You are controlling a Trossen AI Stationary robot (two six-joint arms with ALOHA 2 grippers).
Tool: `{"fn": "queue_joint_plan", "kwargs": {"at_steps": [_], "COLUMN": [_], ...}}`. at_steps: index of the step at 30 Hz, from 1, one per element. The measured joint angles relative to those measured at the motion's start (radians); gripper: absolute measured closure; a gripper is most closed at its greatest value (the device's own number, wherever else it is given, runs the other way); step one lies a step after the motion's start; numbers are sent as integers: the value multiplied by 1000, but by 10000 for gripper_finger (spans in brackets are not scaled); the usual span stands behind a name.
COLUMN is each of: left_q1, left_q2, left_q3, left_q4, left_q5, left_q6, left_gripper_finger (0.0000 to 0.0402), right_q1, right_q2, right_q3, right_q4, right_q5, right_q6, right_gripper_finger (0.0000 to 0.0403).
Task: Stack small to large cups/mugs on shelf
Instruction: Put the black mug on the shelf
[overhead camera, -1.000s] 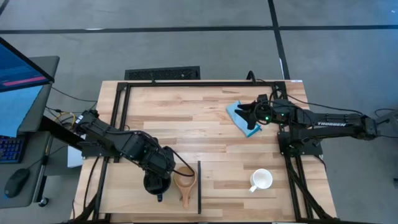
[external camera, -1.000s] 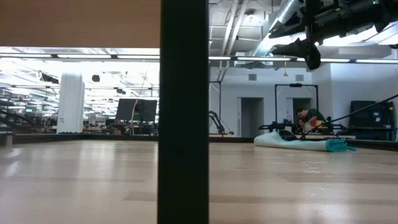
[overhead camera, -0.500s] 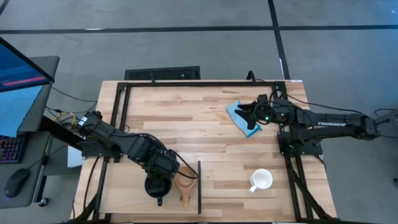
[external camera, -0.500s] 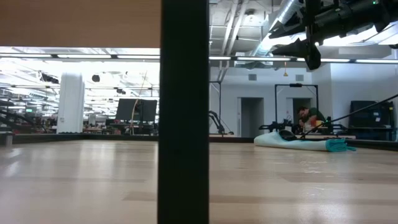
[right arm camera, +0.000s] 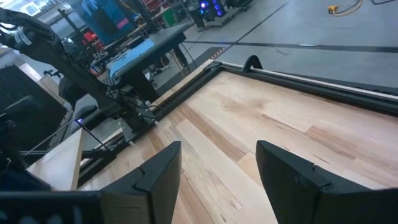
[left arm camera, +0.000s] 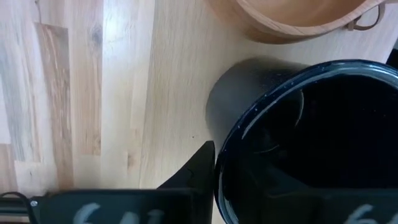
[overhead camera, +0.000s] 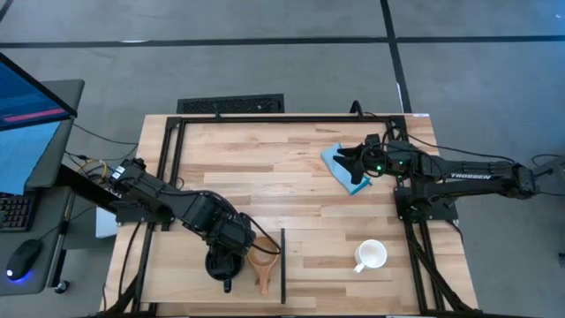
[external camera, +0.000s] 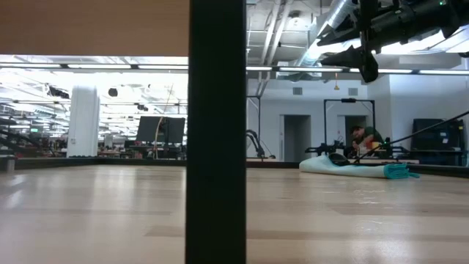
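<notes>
- Grey floor (overhead camera: 265, 62) crossed by dark lines surrounds the butcher-block table (overhead camera: 265, 168).
- A desk with monitor (overhead camera: 26, 97), keyboard (overhead camera: 13, 212) and mouse (overhead camera: 19, 261) stands at left.
- Far off: white walls, ceiling ducts (external camera: 333, 15), strip lights.

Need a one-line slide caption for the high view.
Left gripper at the black mug beside the wooden cup on the shelf; white mug waits on the table.

Folded light-blue cloth (overhead camera: 344, 168) on striped butcher-block tabletop (overhead camera: 265, 168), keyboard (overhead camera: 13, 212) and mouse (overhead camera: 25, 259) on side desk
</notes>
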Motion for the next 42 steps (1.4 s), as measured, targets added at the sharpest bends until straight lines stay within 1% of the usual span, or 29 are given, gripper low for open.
{"fn": "queue_joint_plan", "kwargs": {"at_steps": [7,14,19,24,27,32,37,42], "left_q1": [0,0,0,0,0,0,0,0], "left_q2": [0,0,0,0,0,0,0,0], "left_q3": [0,0,0,0,0,0,0,0], "left_q4": [3,4,4,5,5,5,9,9], "left_q5": [-1,0,30,30,22,21,3,-22], "left_q6": [1,12,13,13,11,10,44,64], "left_gripper_finger": [351,349,349,345,330,288,250,225], "right_q1": [0,0,0,0,0,0,0,0], "right_q2": [0,0,0,0,0,0,0,0], "right_q3": [0,0,0,0,0,0,0,0], "right_q4": [0,0,0,0,0,0,0,0], "right_q5": [0,0,0,0,0,0,0,0], "right_q6": [-1,-1,-1,-1,-1,-1,-1,-1], "right_gripper_finger": [175,175,175,175,175,175,175,175]}}
